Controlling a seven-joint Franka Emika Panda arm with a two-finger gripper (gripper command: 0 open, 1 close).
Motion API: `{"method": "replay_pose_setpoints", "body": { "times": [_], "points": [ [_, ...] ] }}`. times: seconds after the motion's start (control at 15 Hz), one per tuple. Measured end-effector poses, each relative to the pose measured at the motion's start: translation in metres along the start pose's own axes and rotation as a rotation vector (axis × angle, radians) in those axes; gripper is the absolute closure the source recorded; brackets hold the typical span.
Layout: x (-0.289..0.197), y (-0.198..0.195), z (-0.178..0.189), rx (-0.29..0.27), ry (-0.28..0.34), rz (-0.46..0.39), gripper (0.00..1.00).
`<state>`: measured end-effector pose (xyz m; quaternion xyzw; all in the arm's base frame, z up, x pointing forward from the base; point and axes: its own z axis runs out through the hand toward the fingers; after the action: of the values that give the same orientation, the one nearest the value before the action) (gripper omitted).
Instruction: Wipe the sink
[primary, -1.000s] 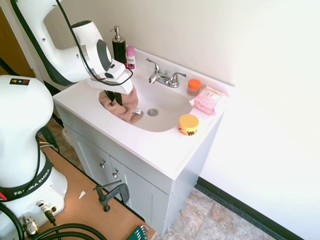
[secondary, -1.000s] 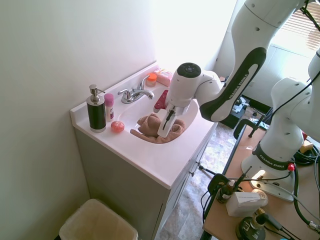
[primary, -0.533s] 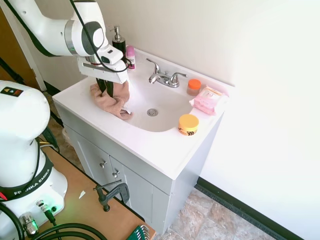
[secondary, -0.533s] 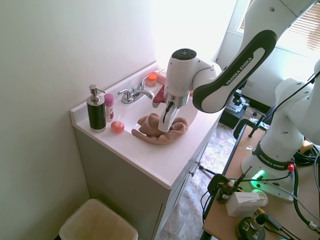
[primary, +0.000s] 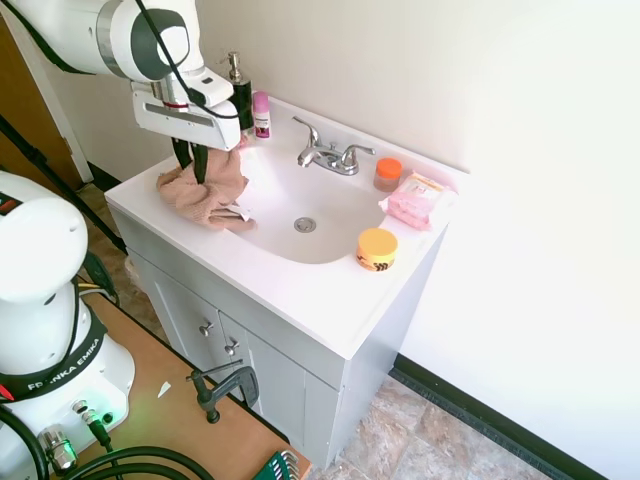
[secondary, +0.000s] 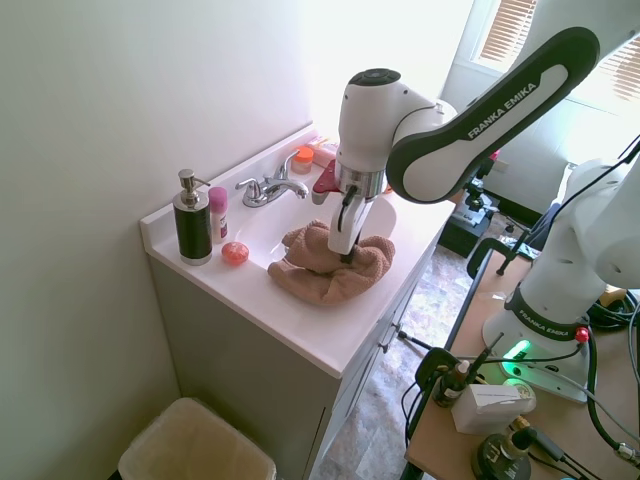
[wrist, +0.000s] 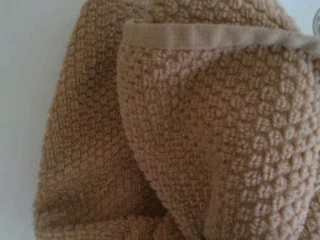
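Note:
The sink is a glossy white oval basin with a round metal drain and a chrome faucet behind it. A tan terry cloth lies bunched on the basin's rim and the countertop, at the end away from the jars. My gripper points straight down into the cloth and is shut on its top fold. From the other side the cloth spreads over the basin's rim below the gripper. Tan cloth fills the wrist view.
A black soap dispenser and a pink bottle stand at the back corner by the arm. An orange-lidded jar, a pink wipes pack and a yellow tin sit around the basin's other end. A bin stands on the floor.
The gripper has dragged the cloth up out of the basin's bowl and onto the rim and countertop, away from the drain.

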<state>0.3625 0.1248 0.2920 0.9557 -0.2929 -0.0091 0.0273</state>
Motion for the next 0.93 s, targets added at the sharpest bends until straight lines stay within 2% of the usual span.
{"method": "replay_pose_setpoints", "body": {
  "times": [0.47,0.93],
  "points": [
    [-0.033,-0.008,-0.025,-0.016,-0.015,-0.058,1.00],
    [-0.065,-0.022,-0.031,-0.046,0.015,-0.161,1.00]
  ]
}}
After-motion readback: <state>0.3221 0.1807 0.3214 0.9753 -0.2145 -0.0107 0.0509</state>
